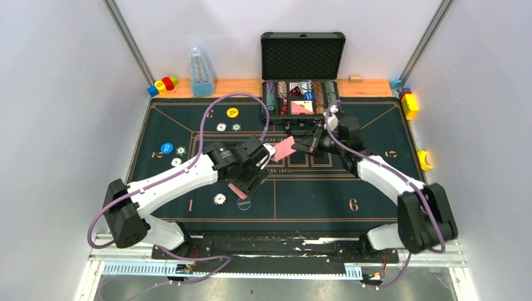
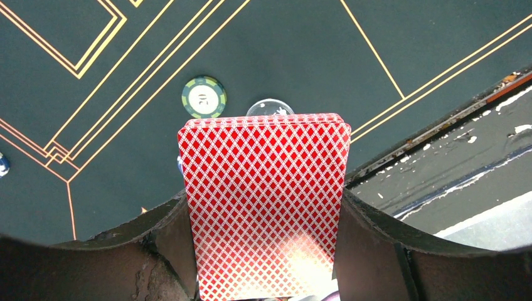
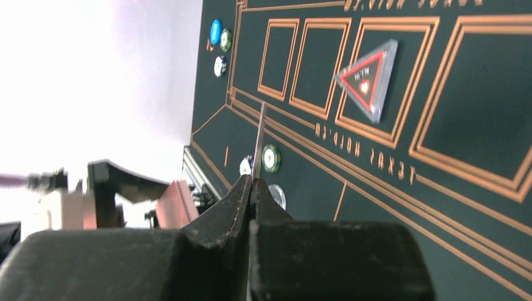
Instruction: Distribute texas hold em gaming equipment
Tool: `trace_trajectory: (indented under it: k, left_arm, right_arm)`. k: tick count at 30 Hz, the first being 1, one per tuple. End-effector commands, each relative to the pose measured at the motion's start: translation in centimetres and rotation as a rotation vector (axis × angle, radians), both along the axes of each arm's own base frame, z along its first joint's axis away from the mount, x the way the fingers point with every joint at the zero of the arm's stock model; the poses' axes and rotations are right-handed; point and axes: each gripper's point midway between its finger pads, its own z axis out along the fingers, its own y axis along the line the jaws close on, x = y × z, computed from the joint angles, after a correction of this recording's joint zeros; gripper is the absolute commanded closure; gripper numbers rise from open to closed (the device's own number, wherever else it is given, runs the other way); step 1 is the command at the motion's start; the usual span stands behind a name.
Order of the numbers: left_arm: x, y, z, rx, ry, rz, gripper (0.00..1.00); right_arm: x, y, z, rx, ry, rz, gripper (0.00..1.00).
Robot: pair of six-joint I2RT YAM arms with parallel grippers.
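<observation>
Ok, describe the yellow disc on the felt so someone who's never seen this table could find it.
Find the open black chip case at the far edge of the dark green poker mat. Just left of its front corner, the yellow disc lies flat on the mat. Of the two chips beside it, one is mostly white and the other green-and-white; it alone is yellow.
</observation>
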Motion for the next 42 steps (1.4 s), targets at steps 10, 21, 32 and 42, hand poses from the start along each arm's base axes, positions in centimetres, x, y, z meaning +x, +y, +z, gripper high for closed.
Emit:
trace_trajectory:
  k: [10,21,32,42]
  left_arm:
    - [0.8,0.1,1.2,-0.004,-0.05,0.046,1.0]
    - [0.8,0.0,0.5,0.016,-0.035,0.042,1.0]
    - [0.8,-0.1,0.2,0.018,-0.03,0.036,1.0]
    - [0.9,0.1,0.1,0.025,-0.037,0.039,1.0]
  right_arm:
    - [15.5,11.8,0.4,-0.105,-0.223,-0.017,1.0]
    - [24.4,15.6,-6.8,-0.21,-0.171,-0.111,1.0]
    - [27.1,16.5,-9.7,-0.307,-0.188,-0.181,0.96]
    - [26.3,15.1,-9.1,-0.4,-0.193,-0.184,0.96]
